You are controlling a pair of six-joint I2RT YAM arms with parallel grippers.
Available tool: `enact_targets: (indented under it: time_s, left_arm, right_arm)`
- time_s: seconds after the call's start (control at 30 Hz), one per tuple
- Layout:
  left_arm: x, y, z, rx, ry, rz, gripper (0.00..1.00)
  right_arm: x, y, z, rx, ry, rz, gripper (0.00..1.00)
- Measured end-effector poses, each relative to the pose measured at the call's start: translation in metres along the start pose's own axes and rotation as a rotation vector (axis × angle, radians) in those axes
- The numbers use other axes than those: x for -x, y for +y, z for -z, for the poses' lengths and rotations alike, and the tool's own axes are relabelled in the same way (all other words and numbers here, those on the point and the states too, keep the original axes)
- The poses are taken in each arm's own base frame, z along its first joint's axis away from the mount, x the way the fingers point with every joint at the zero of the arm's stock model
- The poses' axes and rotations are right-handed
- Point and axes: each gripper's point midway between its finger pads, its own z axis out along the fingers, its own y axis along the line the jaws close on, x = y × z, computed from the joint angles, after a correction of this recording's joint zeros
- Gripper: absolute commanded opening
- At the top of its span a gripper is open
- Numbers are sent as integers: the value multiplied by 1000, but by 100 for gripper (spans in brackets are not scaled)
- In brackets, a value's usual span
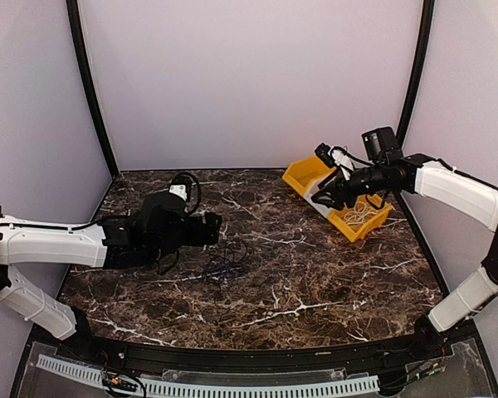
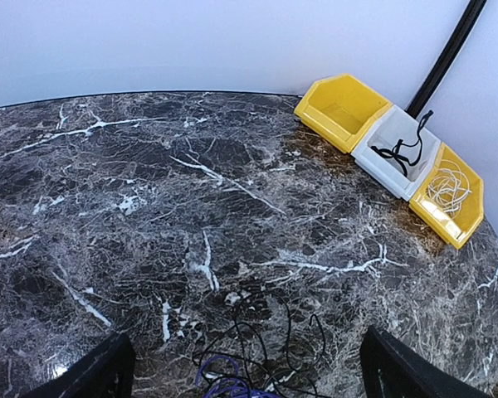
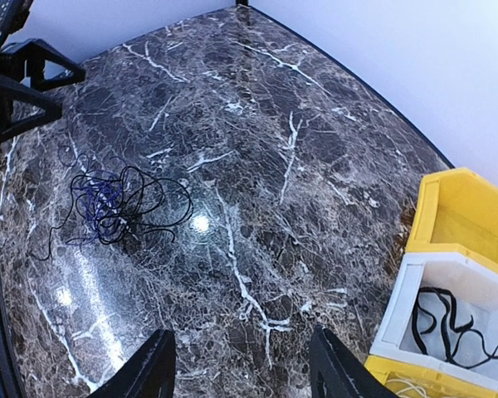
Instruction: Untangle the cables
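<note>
Landmark: white bin (image 2: 380,172), the middle of three bins in a row on the dark marble table (image 1: 315,282).
Cable tangle (image 3: 116,203): loose black loops with a blue-violet strand knotted in. It lies flat on the table, well apart from the white bin, toward the left arm's side and nearer the arm bases.
Black cable (image 2: 398,151): coiled inside the white bin, with one end rising over its far rim.
White cable (image 2: 448,189): loosely coiled in the near yellow bin (image 2: 436,225), which touches the white bin on its nearer side.
Far yellow bin (image 2: 325,123): touches the white bin on its farther side. No contents can be made out.
Left gripper (image 1: 217,228): raised over the table, well apart from the white bin and about as far from it as the cable tangle. Jaws spread wide with nothing between them; the tangle's strands lie on the table below the gap.
Right gripper (image 3: 241,340): raised over the white bin's edge, pointing away from the bin toward the tangle. Jaws apart, gripping nothing.
</note>
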Motion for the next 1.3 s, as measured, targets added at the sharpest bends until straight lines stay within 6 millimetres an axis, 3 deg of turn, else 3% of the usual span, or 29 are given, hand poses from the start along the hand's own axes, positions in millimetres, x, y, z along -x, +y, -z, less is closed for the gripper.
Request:
enact_targets:
  time_s: [0.13,0.4,0.57,0.77,1.0,1.1,1.2,1.23,1.3]
  left_arm:
    - [5,3,16,-42,-25,6,96]
    - [25,11,43,-70,-101,34,95]
    - [22,14,43,-57,-89,26,95]
    - [16,18,42,-37,-66,10,95]
    - [17,24,50,-35,-74,32,95]
    - [16,27,53,-37,-79,43,96]
    - [14,28,53,-35,-76,43,96]
    - [13,28,53,-34,-76,43,96]
    - [13,28,53,-33,-75,41,96]
  right_arm:
    - [-6,16,-19,74,18,82,55]
    - [-66,70,-117,224,249,311,53]
    - [-76,67,-155,201,323,397,54]
    - [-66,55,-181,148,329,457,56]
    - [-71,71,-208,183,345,542,55]
    - [-76,79,-215,209,353,568,46]
    - [-80,85,-219,235,354,579,6]
    - [-80,87,-220,240,352,583,0]
    - [-79,87,-220,242,350,579,0]
